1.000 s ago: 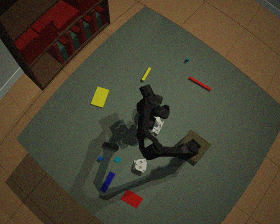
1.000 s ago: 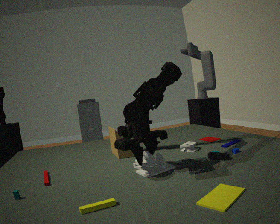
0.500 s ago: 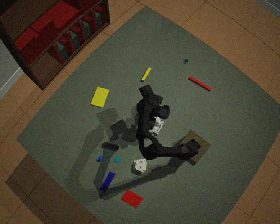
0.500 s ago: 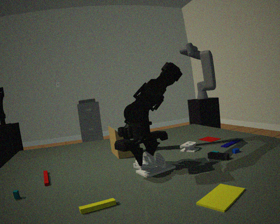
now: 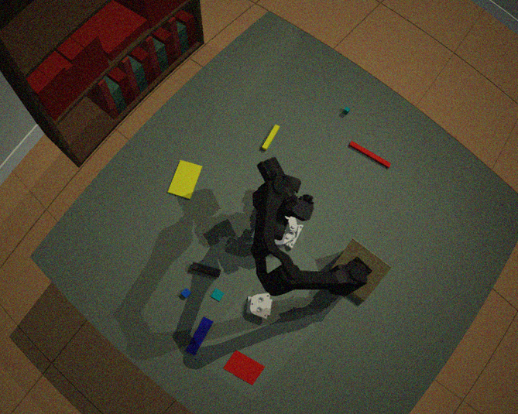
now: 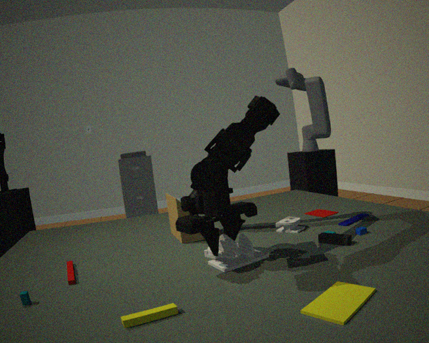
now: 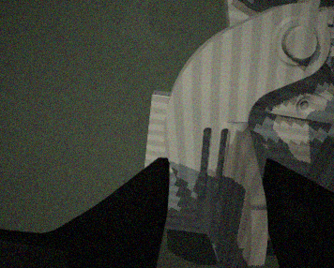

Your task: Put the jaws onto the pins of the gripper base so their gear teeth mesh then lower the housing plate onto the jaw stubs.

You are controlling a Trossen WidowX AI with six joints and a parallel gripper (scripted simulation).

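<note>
Though part-open, gripper [image 5: 290, 221] [image 6: 224, 247] [image 7: 214, 169] tight on jaw [image 5: 292, 226] [image 6: 227, 246] [image 7: 216, 84]

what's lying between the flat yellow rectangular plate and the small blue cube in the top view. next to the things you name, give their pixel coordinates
A black rectangular bar [image 5: 204, 269] [image 6: 334, 238] lies between them, nearer the small blue cube [image 5: 185, 293] [image 6: 361, 230]; the top view shows it.

The black arm bends above the mat, elbow folded; its wrist angles down; the gripper [image 5: 291, 224] [image 6: 224, 247] [image 7: 214, 169] points floorward, fingers parted around a held piece.
</note>
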